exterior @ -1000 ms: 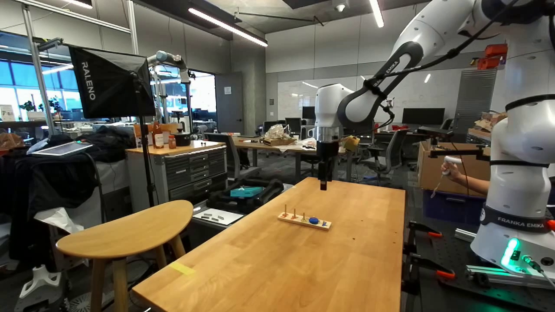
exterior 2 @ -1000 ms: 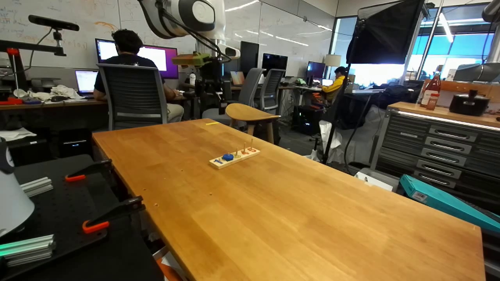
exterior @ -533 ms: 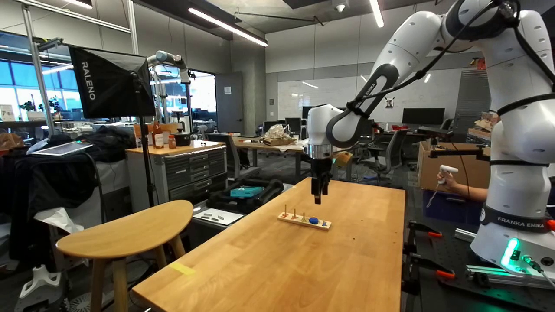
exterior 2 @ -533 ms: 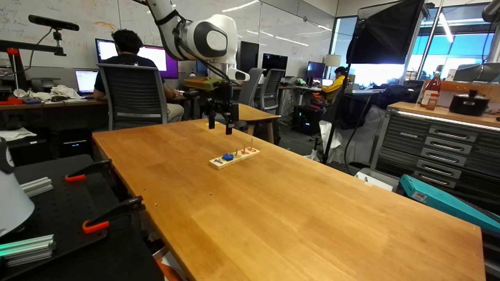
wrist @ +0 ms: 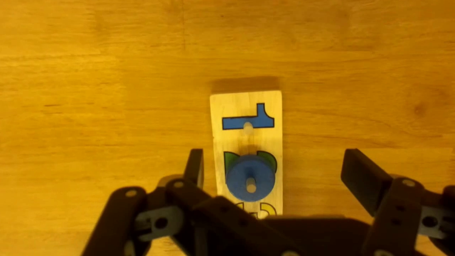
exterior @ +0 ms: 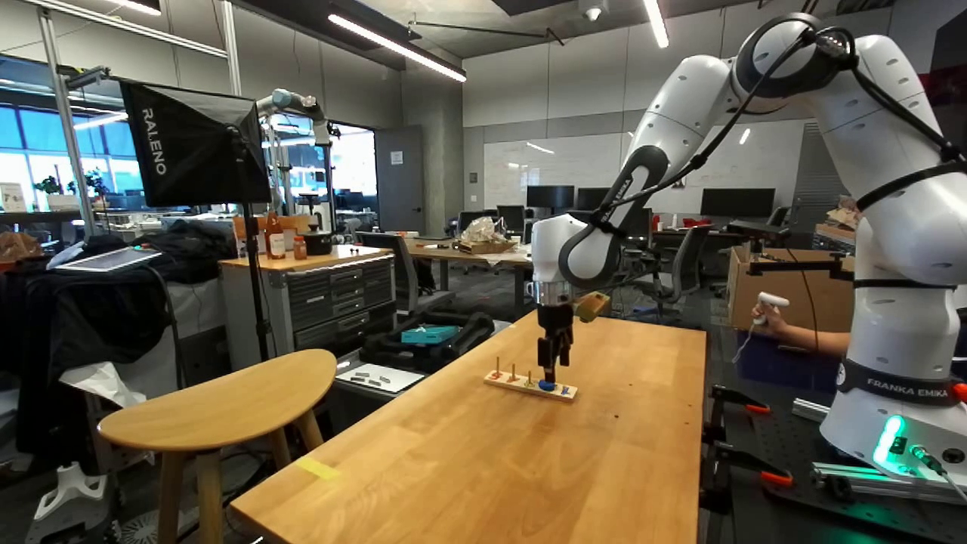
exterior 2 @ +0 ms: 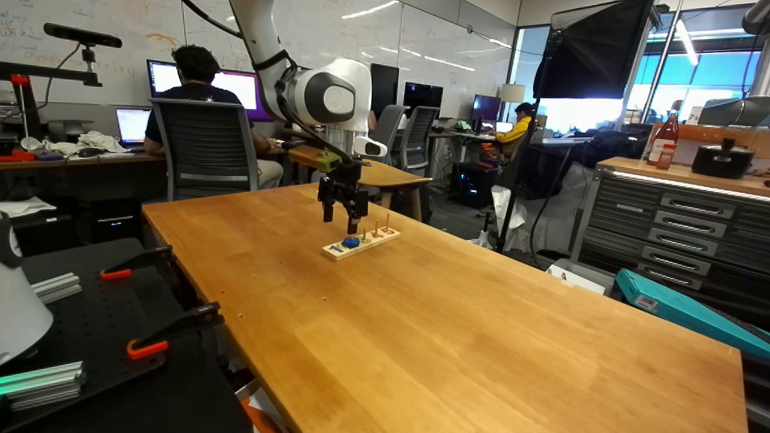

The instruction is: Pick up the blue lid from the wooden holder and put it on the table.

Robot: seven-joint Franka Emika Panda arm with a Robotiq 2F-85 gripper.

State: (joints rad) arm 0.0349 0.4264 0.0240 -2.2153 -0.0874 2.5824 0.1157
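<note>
The blue lid (wrist: pixel 236 179) is a round disc around a peg, over a green numeral on the wooden holder (wrist: pixel 245 99). The lid also shows in both exterior views (exterior: pixel 547 386) (exterior 2: pixel 351 242). The holder (exterior 2: pixel 361 249) is a low light-wood strip with a row of pegs, lying on the table (exterior 2: pixel 451 313). My gripper (wrist: pixel 273 156) is open and empty, pointing down. In the wrist view the lid lies between its fingers, nearer the left one, touching neither. In an exterior view the gripper (exterior 2: pixel 340 222) hangs just above the holder. One end of the holder is hidden in the wrist view.
Several bare pegs (exterior: pixel 513 370) rise from the holder beside the lid. Black clamps with orange handles (exterior 2: pixel 147 349) grip the table's edge at the robot's side. A round-ended wooden table (exterior: pixel 219 400) stands beside the long one. A hand holds a white controller (exterior: pixel 772 300) near the base.
The arm has come down, and the gripper has dropped from high over the table to just above the holder. The lid and the holder have not moved.
</note>
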